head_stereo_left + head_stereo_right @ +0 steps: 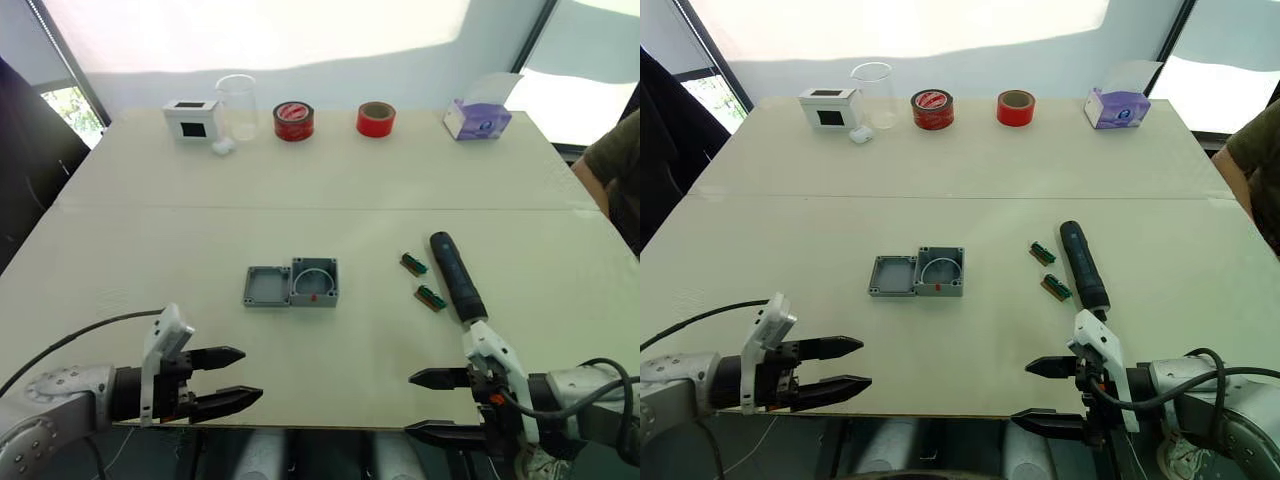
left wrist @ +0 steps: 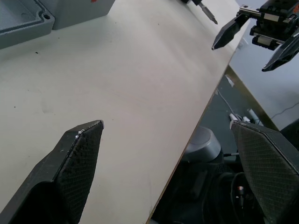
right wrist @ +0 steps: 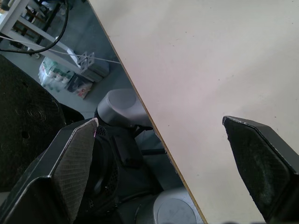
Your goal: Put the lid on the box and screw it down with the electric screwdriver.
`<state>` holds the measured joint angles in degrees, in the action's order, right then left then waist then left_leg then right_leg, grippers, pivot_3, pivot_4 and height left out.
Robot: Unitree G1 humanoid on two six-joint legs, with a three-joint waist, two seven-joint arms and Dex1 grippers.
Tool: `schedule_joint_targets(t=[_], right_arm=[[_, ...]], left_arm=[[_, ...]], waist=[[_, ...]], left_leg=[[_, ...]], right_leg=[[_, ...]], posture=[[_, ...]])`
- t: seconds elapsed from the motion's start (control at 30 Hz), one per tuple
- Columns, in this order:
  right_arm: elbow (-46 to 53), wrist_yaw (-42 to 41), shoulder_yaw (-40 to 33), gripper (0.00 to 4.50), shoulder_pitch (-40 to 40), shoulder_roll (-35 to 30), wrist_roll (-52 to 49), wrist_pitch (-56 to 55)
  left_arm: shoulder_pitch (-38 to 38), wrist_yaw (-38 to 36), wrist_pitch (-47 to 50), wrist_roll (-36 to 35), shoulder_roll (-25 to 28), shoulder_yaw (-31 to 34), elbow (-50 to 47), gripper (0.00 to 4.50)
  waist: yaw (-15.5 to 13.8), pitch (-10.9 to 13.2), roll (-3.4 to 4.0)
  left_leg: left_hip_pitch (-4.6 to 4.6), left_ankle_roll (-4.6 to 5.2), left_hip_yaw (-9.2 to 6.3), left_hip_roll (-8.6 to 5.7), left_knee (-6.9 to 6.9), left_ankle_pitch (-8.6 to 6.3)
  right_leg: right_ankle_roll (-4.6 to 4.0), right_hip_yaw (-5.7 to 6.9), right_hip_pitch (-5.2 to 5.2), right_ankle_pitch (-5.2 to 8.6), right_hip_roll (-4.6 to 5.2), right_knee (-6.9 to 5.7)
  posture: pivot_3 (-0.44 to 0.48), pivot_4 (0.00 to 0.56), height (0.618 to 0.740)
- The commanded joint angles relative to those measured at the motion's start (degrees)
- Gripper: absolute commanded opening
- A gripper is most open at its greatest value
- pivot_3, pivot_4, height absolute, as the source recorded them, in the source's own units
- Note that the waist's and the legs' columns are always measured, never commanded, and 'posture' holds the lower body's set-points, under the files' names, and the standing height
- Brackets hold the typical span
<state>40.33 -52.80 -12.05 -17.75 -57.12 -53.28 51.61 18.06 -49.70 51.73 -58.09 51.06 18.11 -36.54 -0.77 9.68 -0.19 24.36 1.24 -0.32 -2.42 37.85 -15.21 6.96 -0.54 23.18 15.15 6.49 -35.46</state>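
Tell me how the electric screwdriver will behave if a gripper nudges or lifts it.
The electric screwdriver lies flat as a round cylinder, so a sideways nudge would probably roll it. It looks rigid. Its smooth dark body may slip between narrow fingers, and its length suggests gripping near the middle.

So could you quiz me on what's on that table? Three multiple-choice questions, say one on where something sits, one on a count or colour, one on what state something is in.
1. Where does the lid lie?
A. On top of the box
B. Flat on the table, against the box's side
C. In a gripper

2. How many rolls of tape stand along the far edge?
A. One
B. Two
C. Four

3. What is the left gripper doing?
A. Open, holding nothing
C. Shut on the electric screwdriver
B. Shut on the lid

Answers:
1 B: the lid lies inside up beside the box, which is uncovered.
2 B: a red-and-black tape roll and a red tape roll.
3 A: its fingers are spread over the table's near edge; the electric screwdriver lies untouched.
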Motion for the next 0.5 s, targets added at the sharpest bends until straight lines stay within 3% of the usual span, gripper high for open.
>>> schedule_joint_targets(t=[0.03,0.23,0.5], right_arm=[[1.7,0.7,0.0,4.50,0.6,0.8,-1.4,0.0],[1.8,3.4,0.0,4.50,2.8,2.0,-3.3,1.3],[1.5,5.7,0.8,4.50,5.5,3.5,-4.3,1.7]], left_arm=[[-0.6,-0.6,-0.1,-0.2,0.5,-0.4,-0.2,4.47],[-1.0,-0.6,1.5,-2.7,0.5,0.0,-0.4,4.47],[-0.3,-1.7,-2.7,3.3,0.9,-1.1,-0.9,4.47]], waist=[[0.0,0.0,0.00],[0.0,0.0,0.00],[0.0,0.0,0.00]], left_leg=[[0.00,0.00,0.00,0.00,0.00,0.00],[0.00,0.00,0.00,0.00,0.00,0.00],[0.00,-0.01,0.00,0.00,-0.01,-0.01]], right_leg=[[0.00,0.00,0.00,0.00,0.00,0.00],[0.00,0.00,0.02,0.00,0.00,0.00],[-0.01,0.00,0.01,0.00,0.00,0.01]], posture=[[0.000,0.150,0.740],[0.000,0.150,0.740],[0.000,0.150,0.740]])
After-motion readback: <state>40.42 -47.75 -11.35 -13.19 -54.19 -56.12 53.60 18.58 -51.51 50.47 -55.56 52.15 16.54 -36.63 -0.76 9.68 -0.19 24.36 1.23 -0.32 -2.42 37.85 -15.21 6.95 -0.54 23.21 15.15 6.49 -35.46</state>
